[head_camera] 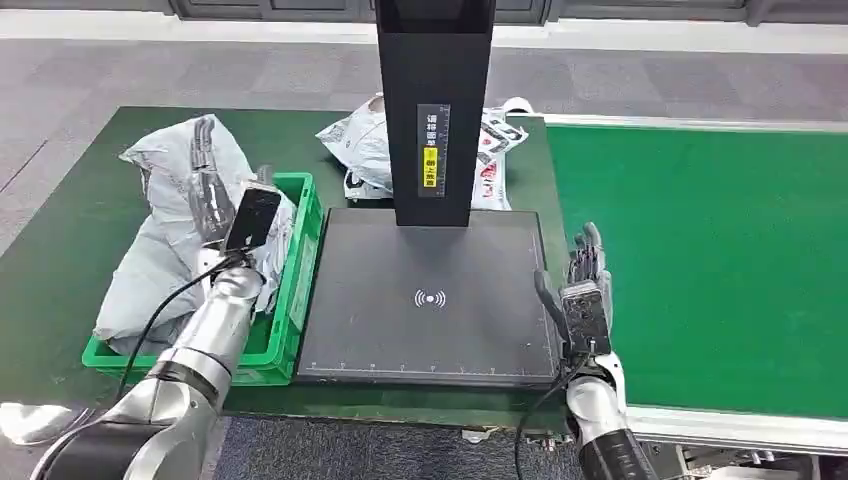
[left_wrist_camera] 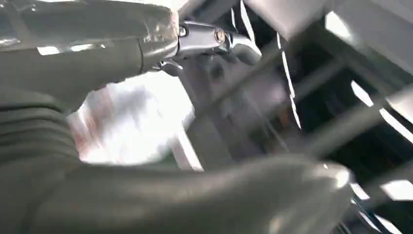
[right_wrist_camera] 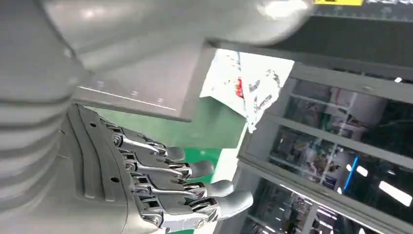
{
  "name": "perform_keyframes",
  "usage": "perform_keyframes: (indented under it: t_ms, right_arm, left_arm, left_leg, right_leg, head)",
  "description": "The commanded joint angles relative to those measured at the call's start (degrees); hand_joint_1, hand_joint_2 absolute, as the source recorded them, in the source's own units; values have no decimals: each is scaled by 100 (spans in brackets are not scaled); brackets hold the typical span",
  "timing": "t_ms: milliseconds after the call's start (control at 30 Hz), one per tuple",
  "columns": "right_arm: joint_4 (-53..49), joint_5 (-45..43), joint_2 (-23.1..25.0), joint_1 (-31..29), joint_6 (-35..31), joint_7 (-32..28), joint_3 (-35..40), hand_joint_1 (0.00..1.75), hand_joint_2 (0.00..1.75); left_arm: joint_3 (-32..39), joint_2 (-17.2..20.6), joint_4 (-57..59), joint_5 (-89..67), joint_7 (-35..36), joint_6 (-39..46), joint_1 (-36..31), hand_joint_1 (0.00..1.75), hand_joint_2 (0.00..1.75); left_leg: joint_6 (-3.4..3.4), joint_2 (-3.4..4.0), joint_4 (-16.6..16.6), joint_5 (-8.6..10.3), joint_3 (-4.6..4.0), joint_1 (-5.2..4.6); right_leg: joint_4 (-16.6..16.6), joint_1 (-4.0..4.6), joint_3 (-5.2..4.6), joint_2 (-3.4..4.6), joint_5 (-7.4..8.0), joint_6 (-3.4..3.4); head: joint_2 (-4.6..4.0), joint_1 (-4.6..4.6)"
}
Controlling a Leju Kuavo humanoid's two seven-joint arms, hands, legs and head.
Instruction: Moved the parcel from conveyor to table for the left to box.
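Fingers (right_wrist_camera: 195, 187) of the right hand (head_camera: 585, 295) stood straight and apart, holding nothing, at the edge of the black scanner pad (head_camera: 430, 330) (marked with a wireless symbol). The left hand (head_camera: 235, 215) hovered over grey bags in the green bin (head_camera: 300, 270); its grasp could not be told. A white printed parcel (head_camera: 365, 145) lay behind the scanner's post (head_camera: 435, 100), whose yellow label was unreadable.

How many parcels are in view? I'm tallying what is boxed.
2 clearly: a grey parcel heaped in the green crate, a white printed parcel behind the scanner post. More may be hidden.
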Motion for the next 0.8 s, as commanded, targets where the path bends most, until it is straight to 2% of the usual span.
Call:
perform_keyframes:
  t_ms: [33, 167, 300, 400, 500, 600, 633, 667, 800]
  right_arm:
    - [549, -119, 54, -421, 218, -20, 203, 0, 175]
    - [366, -10, 101, -366, -90, -178, 224, 0, 175]
    - [477, 478, 114, -459, -896, -658, 271, 0, 175]
    - [667, 353, 189, -454, -898, -765, 300, 0, 175]
    - [949, 458, 255, -492, -1249, -765, 495, 0, 175]
    - [949, 458, 255, -492, -1249, -765, 495, 0, 175]
    - [1027, 365, 247, -516, -1339, -765, 601, 0, 175]
    - [1077, 360, 239, -539, -1422, -765, 633, 0, 175]
    - [1176, 465, 289, -560, -1506, -765, 521, 0, 175]
  left_arm:
    - [-1765, -597, -226, 507, -225, -1227, 157, 0, 175]
    - [-2034, -830, 51, 906, -559, -1140, 235, 0, 175]
    - [-2057, -1112, 299, 1246, -689, -1139, 234, 0, 175]
    - [-2009, -1277, 723, 1564, -682, -1143, 100, 0, 175]
    - [-2059, -1307, 892, 1637, -903, -700, 124, 0, 175]
    - [-2059, -1307, 892, 1637, -903, -700, 124, 0, 175]
    - [-2050, -1284, 1004, 1825, -903, -990, 198, 0, 175]
    - [-2059, -1298, 1208, 1877, -891, -1165, 162, 0, 0]
    - [-2207, -1260, 1122, 1831, -903, -1118, 372, 0, 0]
  left_leg:
    - [3, -8, -7, 1, 3, 2]
    - [1, -9, -10, -3, 6, 2]
    - [0, -1, -1, -5, -5, 0]
    - [1, -5, -6, -4, -1, 2]
    - [0, 7, -6, -6, 3, 3]
    - [0, 11, -6, -7, 2, 3]
    - [-1, 12, -7, -6, 1, 4]
    - [-1, 12, -6, -7, 1, 4]
    - [0, 13, -8, -7, 5, 1]
  right_leg:
    - [-12, 3, 10, -11, 0, -1]
    - [-19, 2, 17, -10, 0, 0]
    - [-9, 0, 0, -1, 1, 2]
    - [-16, 3, 6, -6, 2, 0]
    - [-16, 4, 6, 6, 4, 1]
    - [-15, 4, 5, 9, 4, 1]
    - [-16, 6, 3, 10, 4, 0]
    - [-15, 5, 3, 10, 4, 1]
    - [-15, 2, 6, 12, 3, 3]
  head:
    - [0, 0]
    - [0, 0]
    - [0, 0]
    - [0, 0]
    - [0, 0]
    - [0, 0]
    - [0, 0]
    - [0, 0]
    - [0, 0]
